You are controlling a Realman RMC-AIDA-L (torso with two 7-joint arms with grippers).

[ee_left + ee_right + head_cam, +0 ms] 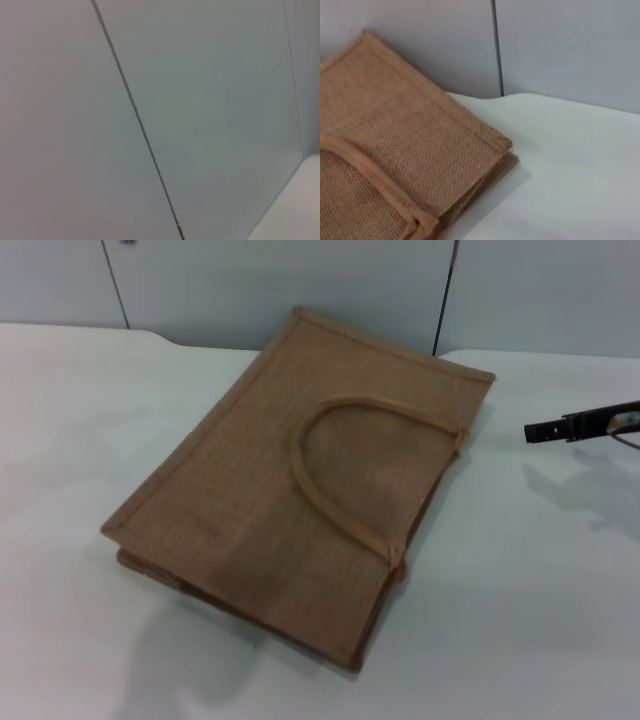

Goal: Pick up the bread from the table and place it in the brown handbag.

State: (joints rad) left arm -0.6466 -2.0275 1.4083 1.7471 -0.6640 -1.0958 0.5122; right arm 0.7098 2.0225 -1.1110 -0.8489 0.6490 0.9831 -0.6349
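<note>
Brown handbag [300,490], head view: lying flat on the table [80,420], one arched handle [345,475] resting on the upper face, mouth toward the right, so presumably closed flat and needing lifting before anything goes in. Right gripper [545,430]: dark tip entering from the right edge, raised over the table, apart from the bag; whether parted or closed cannot be told. Bread: not visible in any view, possibly already inside. Left wrist view: wall panels [200,100] only, arm moving and aimed away. Right wrist view: handbag corner and trim, white tabletop beside it.
</note>
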